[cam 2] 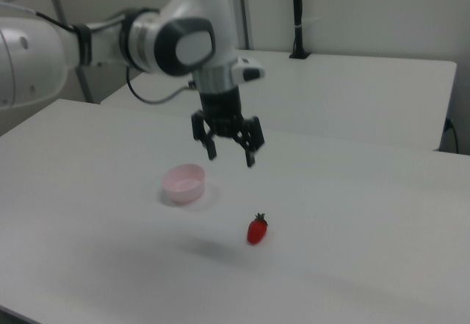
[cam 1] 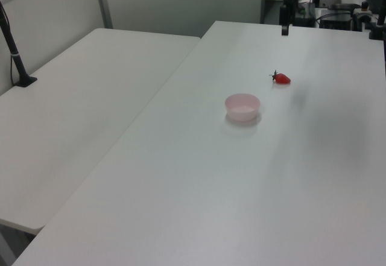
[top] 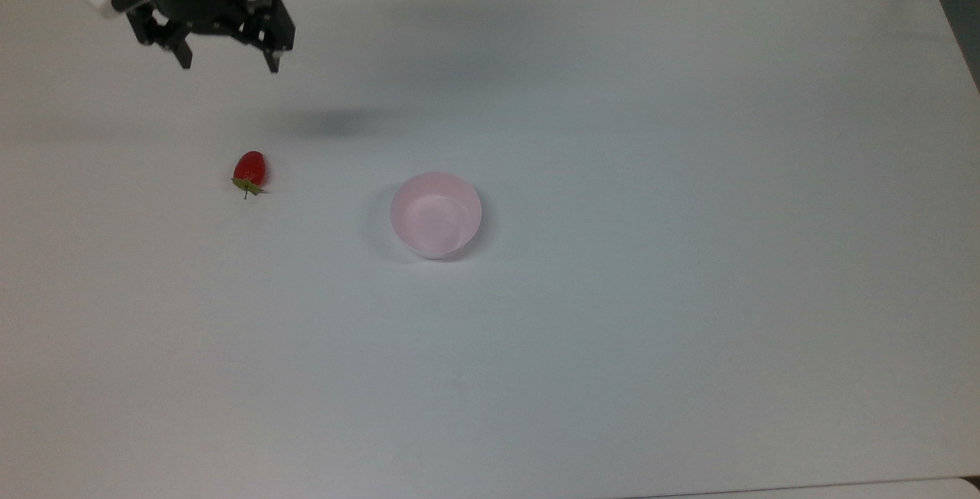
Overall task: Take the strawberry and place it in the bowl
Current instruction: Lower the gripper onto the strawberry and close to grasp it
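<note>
The top view looks steeply down on the white worktop (top: 689, 331) from high above, taking in nearly its whole surface. The left view stands farther off at a corner, looking along the worktop's length. The right view sits nearest and lowest, apparently facing the opposite way. All three share the strawberry (top: 249, 169) (cam 1: 281, 78) (cam 2: 257, 230) and bowl (top: 436, 214) (cam 1: 242, 107) (cam 2: 183, 182).

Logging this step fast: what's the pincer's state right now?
Pincer: open, holding nothing, hanging above the table; the strawberry lies apart from it.
</note>
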Controlling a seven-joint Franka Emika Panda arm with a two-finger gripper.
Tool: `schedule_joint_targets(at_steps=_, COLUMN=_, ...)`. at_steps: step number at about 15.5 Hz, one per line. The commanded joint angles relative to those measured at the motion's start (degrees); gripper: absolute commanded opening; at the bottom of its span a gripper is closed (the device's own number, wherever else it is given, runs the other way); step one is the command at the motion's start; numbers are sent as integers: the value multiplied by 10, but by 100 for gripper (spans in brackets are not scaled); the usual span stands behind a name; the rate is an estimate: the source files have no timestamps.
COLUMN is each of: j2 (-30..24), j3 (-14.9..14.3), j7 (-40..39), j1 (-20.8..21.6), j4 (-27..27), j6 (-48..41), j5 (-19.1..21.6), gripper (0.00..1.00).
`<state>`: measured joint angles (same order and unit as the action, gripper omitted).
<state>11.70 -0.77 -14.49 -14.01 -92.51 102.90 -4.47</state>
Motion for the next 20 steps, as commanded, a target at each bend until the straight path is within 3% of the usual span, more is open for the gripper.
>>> schedule_joint_targets(at_steps=1, j2=2, j3=0, j7=-13, j1=-14, j4=-98, j6=100, j5=-38, gripper=100)
schedule_joint_targets(at_steps=7, j2=77, j3=0, j7=-23, j1=-26, j4=-99, j6=153, j5=-43, gripper=100)
schedule_joint_targets(at_steps=11, j2=119, j3=5, j7=4, j1=-18, j4=-98, j6=208, j5=-44, gripper=85)
schedule_joint_targets(at_steps=13, j2=123, j3=5, j7=13, j1=-18, j4=-97, j6=223, j5=-44, gripper=68)
schedule_joint_targets(at_steps=15, j2=123, j3=6, j7=13, j1=-19, j4=-97, j6=223, j5=-44, gripper=39)
schedule_joint_targets(at_steps=17, j2=118, j3=7, j7=14, j1=-19, j4=-95, j6=219, j5=-42, gripper=16)
schedule_joint_targets(at_steps=20, j2=112, j3=17, j7=30, j1=-17, j4=-67, j6=209, j5=-34, gripper=16)
